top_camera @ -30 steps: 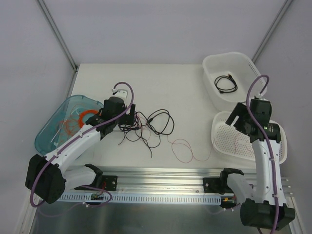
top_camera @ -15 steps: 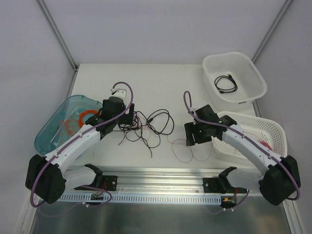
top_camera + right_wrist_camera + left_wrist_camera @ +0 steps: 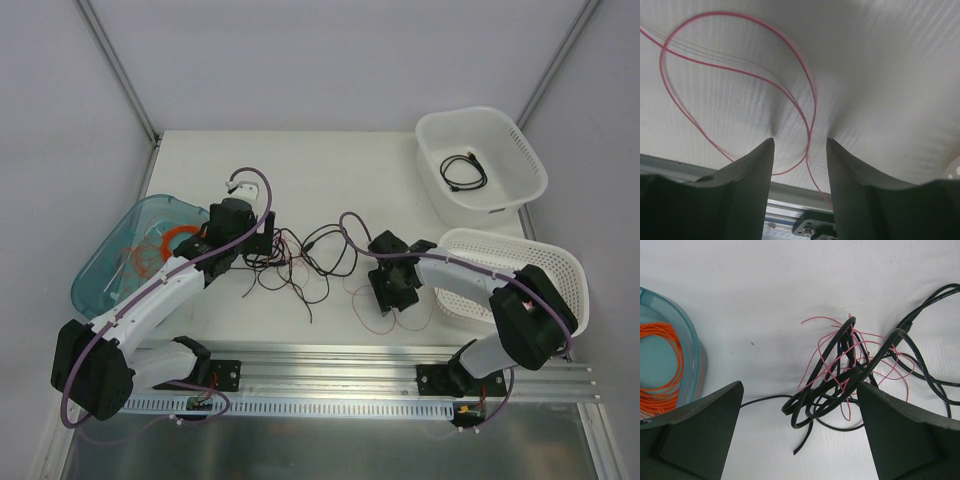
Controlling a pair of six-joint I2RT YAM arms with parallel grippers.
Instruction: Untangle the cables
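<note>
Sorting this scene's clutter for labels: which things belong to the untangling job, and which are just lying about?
Job: the cables; their trailing red wire.
Lying about: orange coil in the blue tray; black cable in the far white basket; near white basket.

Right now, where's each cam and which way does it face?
Top external: above and behind the bases, looking down on the table; both arms whole, left gripper, right gripper.
Left wrist: on the left arm, looking down past its open fingers at the cable tangle and the teal tray.
Right wrist: low over the table, facing the near rail; its fingers straddle the red wire loop.
Shared: top and left wrist both show the tangle; top and right wrist, the red loop.
</note>
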